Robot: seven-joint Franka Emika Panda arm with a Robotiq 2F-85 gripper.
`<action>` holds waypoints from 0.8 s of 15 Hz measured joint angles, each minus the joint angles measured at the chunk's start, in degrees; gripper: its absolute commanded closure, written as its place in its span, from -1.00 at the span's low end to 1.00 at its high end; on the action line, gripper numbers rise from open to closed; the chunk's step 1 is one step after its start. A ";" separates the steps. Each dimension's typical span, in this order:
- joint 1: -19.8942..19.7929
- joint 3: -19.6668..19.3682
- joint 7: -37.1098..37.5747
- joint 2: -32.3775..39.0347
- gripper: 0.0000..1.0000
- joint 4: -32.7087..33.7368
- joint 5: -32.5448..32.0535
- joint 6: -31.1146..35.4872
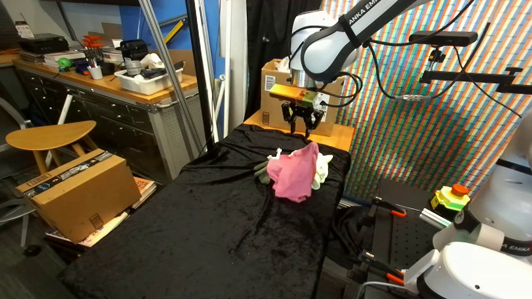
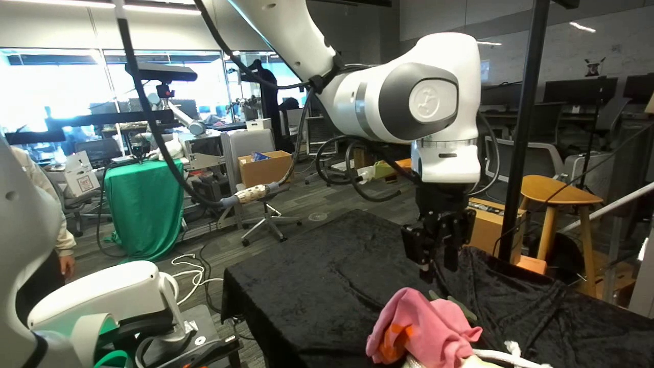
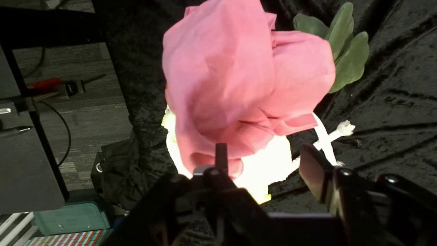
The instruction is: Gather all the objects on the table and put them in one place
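- Cardboard box (image 1: 89,203) with black tape is, in an exterior view, well apart from the pink cloth (image 1: 293,176), to its left.
- Black-covered table (image 1: 199,232) bears the cloth, which is crumpled.
- Green leaves (image 1: 262,175) come out from beneath the left side of the cloth.
- White rope (image 1: 277,154) shows at the upper left edge of the cloth, partly hidden by it.
- Gripper (image 1: 300,131) hangs higher than the cloth and is apart from it; its two fingers (image 3: 315,172), seen also in the wrist view, stand apart with a clear gap, and nothing is held between them.
- Pale plush (image 1: 322,166) sticks out from under the cloth, at its right side.
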 measured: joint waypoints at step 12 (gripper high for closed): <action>8.68 4.60 -19.37 -2.33 -1.00 1.03 2.30 -4.26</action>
